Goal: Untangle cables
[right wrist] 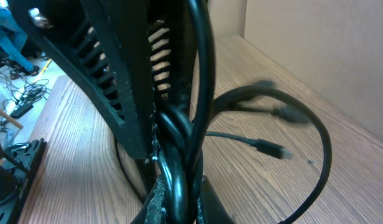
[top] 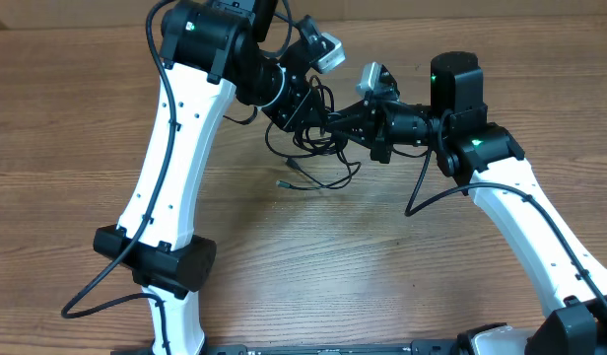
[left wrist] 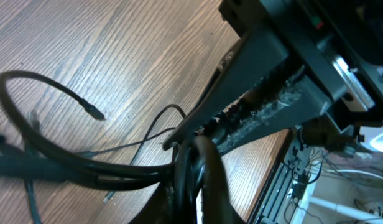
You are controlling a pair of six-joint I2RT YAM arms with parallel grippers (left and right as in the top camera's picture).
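Observation:
The cables (top: 318, 163) are a tangle of thin black cords at the table's far middle, with loops and a silver plug end (top: 282, 183) hanging above the wood. My left gripper (top: 302, 110) and right gripper (top: 335, 124) meet at the tangle, almost touching. In the left wrist view the left gripper (left wrist: 193, 190) is shut on a bundle of cords (left wrist: 86, 163), and a loose plug (left wrist: 96, 113) hangs to the left. In the right wrist view the right gripper (right wrist: 188, 193) is shut on several cords (right wrist: 201, 74), and two plug ends (right wrist: 271, 149) hang above the table.
The wooden table (top: 402, 266) spreads out in front of the tangle. Thick black arm wires (top: 422, 187) run along the left arm (top: 161, 187) and loop beside the right arm. Each gripper's finger crowds the other wrist view (left wrist: 266, 74).

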